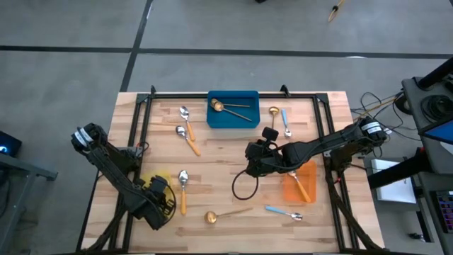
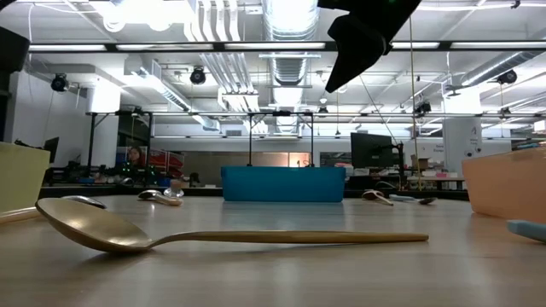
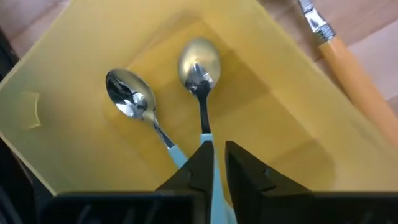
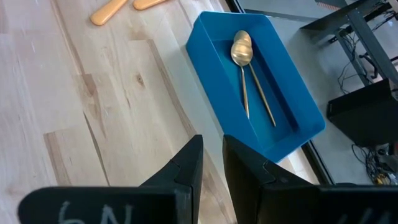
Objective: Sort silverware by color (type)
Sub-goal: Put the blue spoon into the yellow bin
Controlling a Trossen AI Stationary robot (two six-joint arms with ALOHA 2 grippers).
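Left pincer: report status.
Left pincer over yellow bin, just above blue-handled spoon. Right pincer empty, mid-table. Nothing in the way.

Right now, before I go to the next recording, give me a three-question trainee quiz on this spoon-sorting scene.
1. True or false: the yellow bin holds two blue-handled spoons.
2. Which bin holds gold spoons? A yellow, B blue, C orange.
3. Fill in: the left gripper is over the ____ bin, its fingers above a spoon handle.

Key: 1 true. 2 B, the blue bin. 3 yellow; the right gripper hangs over the table near the blue bin, holding nothing.
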